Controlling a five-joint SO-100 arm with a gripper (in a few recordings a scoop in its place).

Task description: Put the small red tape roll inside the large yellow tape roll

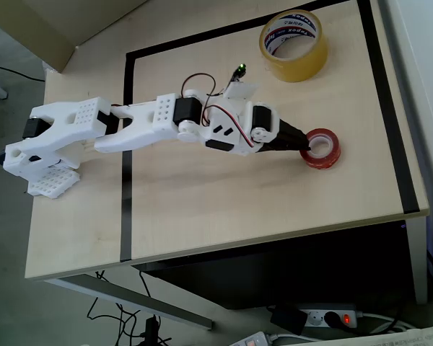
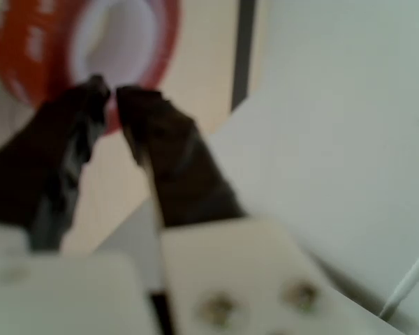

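Observation:
The small red tape roll [image 1: 333, 154] lies flat on the wooden table at the right, with its white core facing up. My gripper [image 1: 307, 148] reaches it from the left, its black fingers closed above the roll's near wall. In the wrist view the two dark fingertips [image 2: 98, 91] almost meet at the rim of the red roll [image 2: 28, 49], with a thin strip of red between them; the gripper [image 2: 112, 96] looks shut and empty above that wall. The large yellow tape roll [image 1: 303, 66] stands flat at the far right of the table, well apart from the gripper.
A black tape line [image 1: 126, 180] frames the working area, running close to the right table edge [image 1: 411, 144]. The white arm stretches across the middle from its base [image 1: 50, 144] at the left. Bare wood lies between the two rolls.

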